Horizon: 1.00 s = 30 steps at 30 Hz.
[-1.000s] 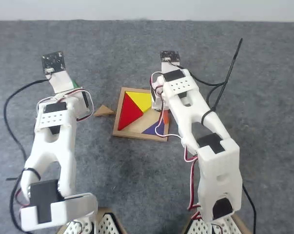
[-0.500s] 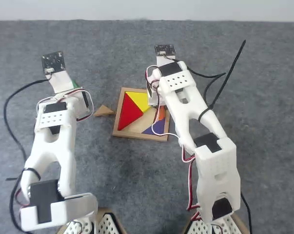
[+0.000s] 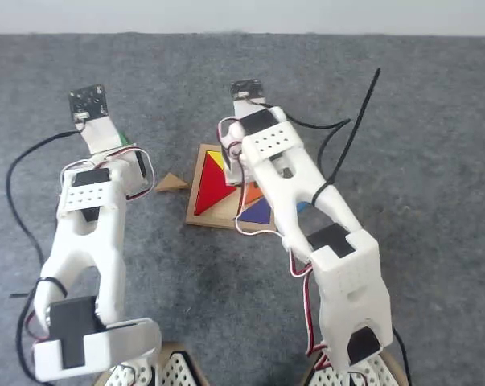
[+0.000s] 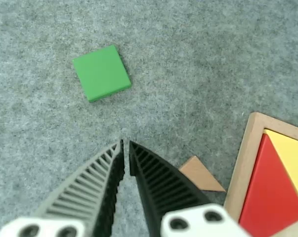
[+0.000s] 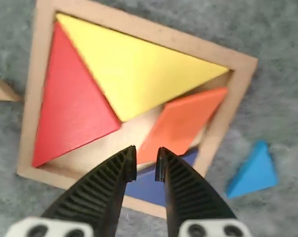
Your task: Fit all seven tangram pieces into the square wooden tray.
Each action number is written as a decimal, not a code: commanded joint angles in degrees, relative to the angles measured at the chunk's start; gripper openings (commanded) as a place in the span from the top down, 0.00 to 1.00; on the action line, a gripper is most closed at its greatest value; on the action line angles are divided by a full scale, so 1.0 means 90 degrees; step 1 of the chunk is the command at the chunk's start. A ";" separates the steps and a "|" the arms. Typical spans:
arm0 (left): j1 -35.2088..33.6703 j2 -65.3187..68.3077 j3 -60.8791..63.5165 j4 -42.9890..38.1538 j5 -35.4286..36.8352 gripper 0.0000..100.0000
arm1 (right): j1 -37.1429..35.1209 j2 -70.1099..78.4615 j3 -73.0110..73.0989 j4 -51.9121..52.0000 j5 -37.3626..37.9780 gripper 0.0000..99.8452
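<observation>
The square wooden tray (image 3: 195, 197) holds a red triangle (image 5: 72, 106), a yellow triangle (image 5: 134, 69), an orange parallelogram (image 5: 183, 121) and a dark blue triangle (image 5: 149, 190). My right gripper (image 5: 145, 150) hovers over the tray's middle by the orange piece's corner, open by a narrow gap with nothing between its fingers. A light blue triangle (image 5: 252, 170) lies on the carpet just outside the tray. My left gripper (image 4: 125, 145) is shut and empty above the carpet, between the green square (image 4: 101, 72) and a tan triangle (image 4: 200, 175) next to the tray's rim (image 4: 240, 168).
Grey carpet covers the whole table. The right arm (image 3: 266, 149) hangs over the tray and hides part of it. Its black cable (image 3: 351, 137) loops out to the right. The left arm (image 3: 93, 201) stands left of the tray, over the green square (image 3: 123, 138).
The right arm has swung left over the tray, and the orange parallelogram has shifted left, further inside it. The left arm has not moved.
</observation>
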 commanded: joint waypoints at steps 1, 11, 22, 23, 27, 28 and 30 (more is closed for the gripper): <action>0.0049 -0.0391 -0.0054 -0.0117 -0.0039 0.98 | -0.0015 -0.0122 -0.0342 -0.0054 0.0088 0.92; -0.0176 -0.0420 -0.0063 -0.0117 0.0244 0.98 | -0.0513 -0.0034 -0.0342 -0.0181 0.0098 0.92; -0.0137 -0.0420 -0.0054 -0.0117 0.0195 0.98 | 0.0161 0.0513 -0.0352 0.0015 0.0869 0.98; -0.0137 -0.0420 -0.0054 -0.0117 0.0195 0.98 | 0.0259 0.0523 -0.0352 0.0034 0.0889 0.98; -0.0137 -0.0420 -0.0054 -0.0117 0.0195 0.98 | 0.0523 0.0493 -0.0352 0.0063 0.0908 0.98; -0.0137 -0.0420 -0.0054 -0.0117 0.0195 0.98 | 0.0571 0.0484 -0.0361 0.0063 0.0908 0.98; -0.0137 -0.0420 -0.0054 -0.0117 0.0195 0.98 | 0.0571 0.0425 -0.0440 0.0122 0.0908 0.98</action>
